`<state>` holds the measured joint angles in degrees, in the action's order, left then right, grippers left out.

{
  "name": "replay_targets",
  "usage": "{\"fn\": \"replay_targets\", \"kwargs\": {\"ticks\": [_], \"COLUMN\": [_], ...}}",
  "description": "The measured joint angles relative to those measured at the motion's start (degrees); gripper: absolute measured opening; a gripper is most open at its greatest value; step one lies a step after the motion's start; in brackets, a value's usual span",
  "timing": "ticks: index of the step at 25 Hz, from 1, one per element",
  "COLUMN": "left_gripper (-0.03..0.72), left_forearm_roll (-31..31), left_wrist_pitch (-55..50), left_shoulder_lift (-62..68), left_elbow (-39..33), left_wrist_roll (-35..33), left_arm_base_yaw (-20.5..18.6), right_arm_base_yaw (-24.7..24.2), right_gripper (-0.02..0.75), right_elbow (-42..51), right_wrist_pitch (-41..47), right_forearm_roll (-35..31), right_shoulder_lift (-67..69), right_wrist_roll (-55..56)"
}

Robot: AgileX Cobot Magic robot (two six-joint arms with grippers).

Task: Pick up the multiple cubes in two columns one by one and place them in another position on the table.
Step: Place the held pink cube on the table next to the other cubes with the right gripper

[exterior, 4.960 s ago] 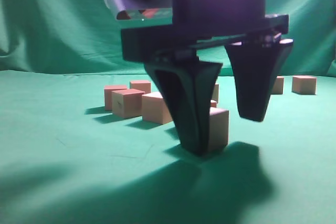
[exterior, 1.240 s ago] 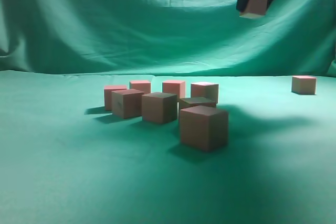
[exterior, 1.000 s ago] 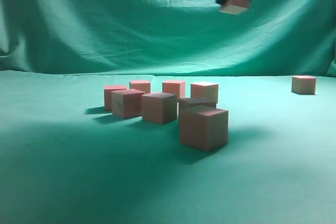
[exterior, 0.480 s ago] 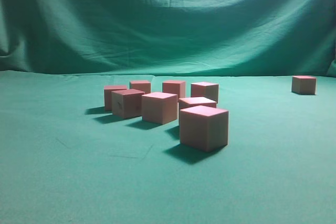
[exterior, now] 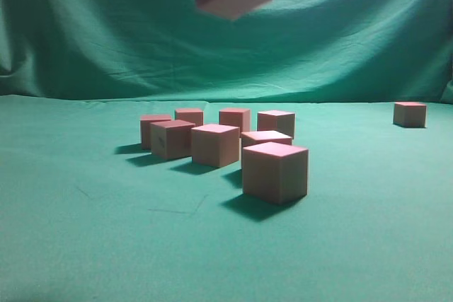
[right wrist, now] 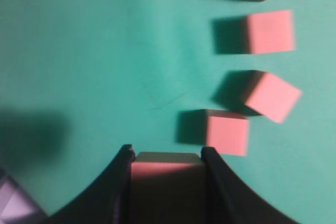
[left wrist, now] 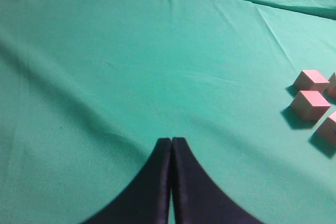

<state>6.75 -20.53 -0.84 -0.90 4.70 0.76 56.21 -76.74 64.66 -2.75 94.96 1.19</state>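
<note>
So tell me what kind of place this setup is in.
Probably a staged test bench for robot practice, not a home or workshop: green cloth covers the table and hangs as a backdrop, identical pink cubes sit in rows, and a pincer holds one.

Three views: one low along the desk, two looking down from the wrists.

The desk (exterior: 78,245) is seen by the exterior view from near cube height, facing the backdrop (exterior: 106,26), with the cubes (exterior: 274,172) close by. The desk is viewed at a slant over the left claw (left wrist: 171,142), some cubes sitting at the right edge. A steep downward look is given past the right claw (right wrist: 167,153); the cube cluster is shared.
</note>
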Motion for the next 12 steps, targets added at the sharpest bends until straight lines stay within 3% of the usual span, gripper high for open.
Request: {"fn": "replay_targets", "kwargs": {"ticks": [4,12], "left_gripper": [0.0,0.0], "left_forearm_roll": [0.0,0.0], "left_wrist_pitch": [0.0,0.0], "left_shoulder_lift": [0.0,0.0], "left_elbow": [0.0,0.0], "left_wrist_roll": [0.0,0.0], "left_arm_base_yaw": [0.0,0.0], "right_arm_base_yaw": [0.3,0.3], "right_gripper": [0.263,0.263], "right_elbow": [5.9,7.5], "right_wrist_pitch": [-6.1,-10.8], "right_forearm_roll": [-5.7,-7.6], "right_shoulder_lift": [0.0,3.8], "right_wrist_roll": [-8.5,-21.5]}}
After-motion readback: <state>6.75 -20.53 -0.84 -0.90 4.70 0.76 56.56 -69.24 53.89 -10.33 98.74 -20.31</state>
